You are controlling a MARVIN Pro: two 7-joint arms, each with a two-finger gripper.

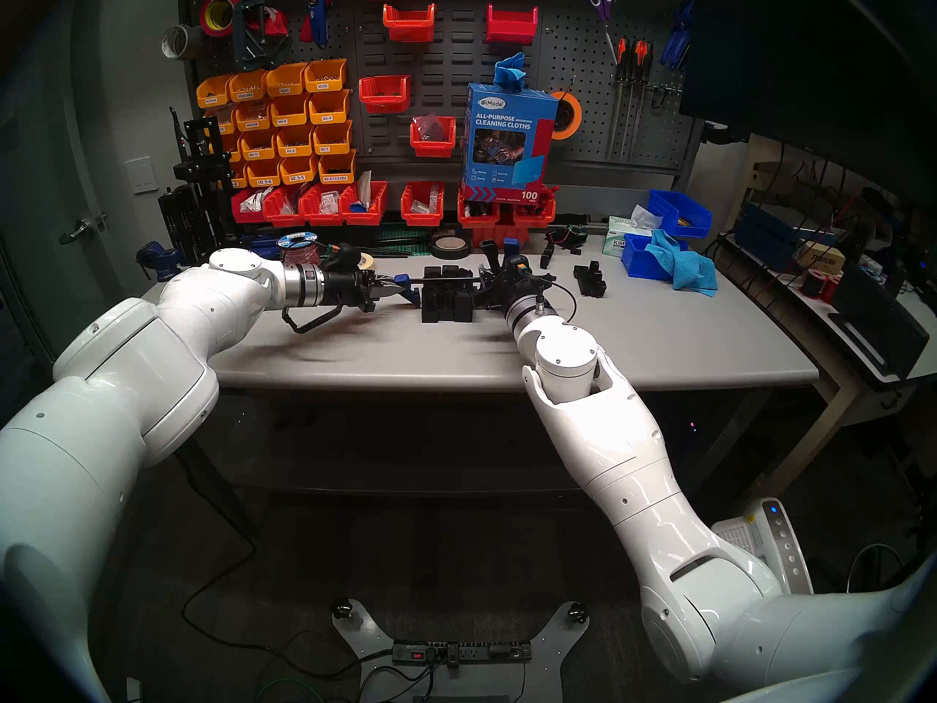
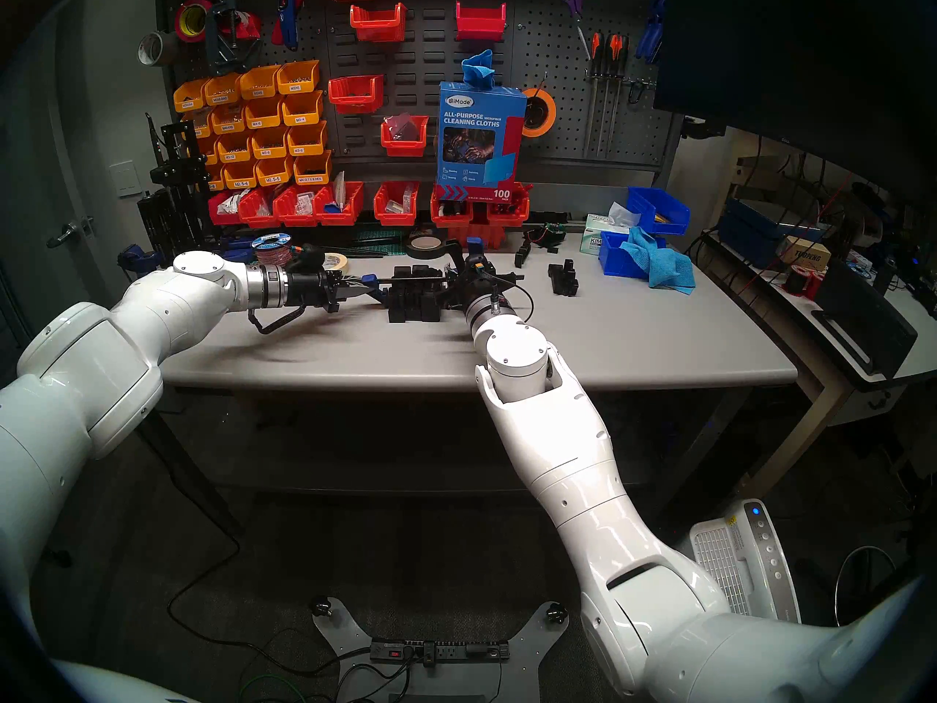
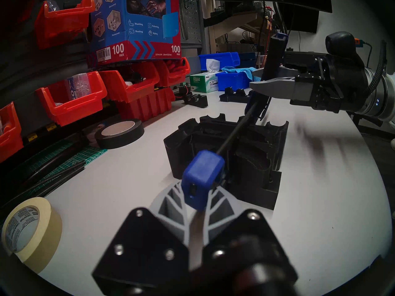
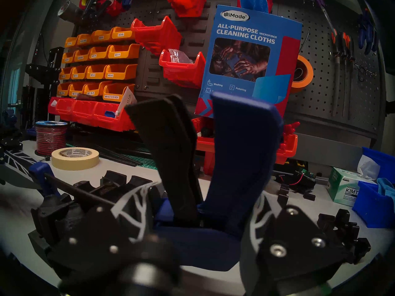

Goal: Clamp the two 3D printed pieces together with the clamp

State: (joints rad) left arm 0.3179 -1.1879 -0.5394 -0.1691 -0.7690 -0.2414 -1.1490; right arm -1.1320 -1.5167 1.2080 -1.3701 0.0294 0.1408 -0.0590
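Note:
The two black 3D printed pieces [image 1: 446, 301] stand side by side at the table's middle, also in the left wrist view [image 3: 224, 152]. The clamp [image 1: 446, 280] lies level across their tops, one blue jaw on each side; I cannot tell if the jaws touch them. My left gripper [image 1: 398, 290] is shut on the clamp's left end, by its blue end jaw [image 3: 202, 180]. My right gripper [image 1: 485, 287] is shut on the clamp's body at the right. The black trigger [image 4: 171, 150] and blue handle [image 4: 243, 150] rise between its fingers [image 4: 132, 203].
A cream tape roll [image 3: 27, 229], a black tape roll [image 3: 119, 133] and a wire spool [image 1: 296, 248] lie behind the arms. A low black stepped part [image 1: 590, 280] sits to the right, a blue bin with a cloth [image 1: 654, 260] beyond. Red bins [image 1: 324, 205] line the back.

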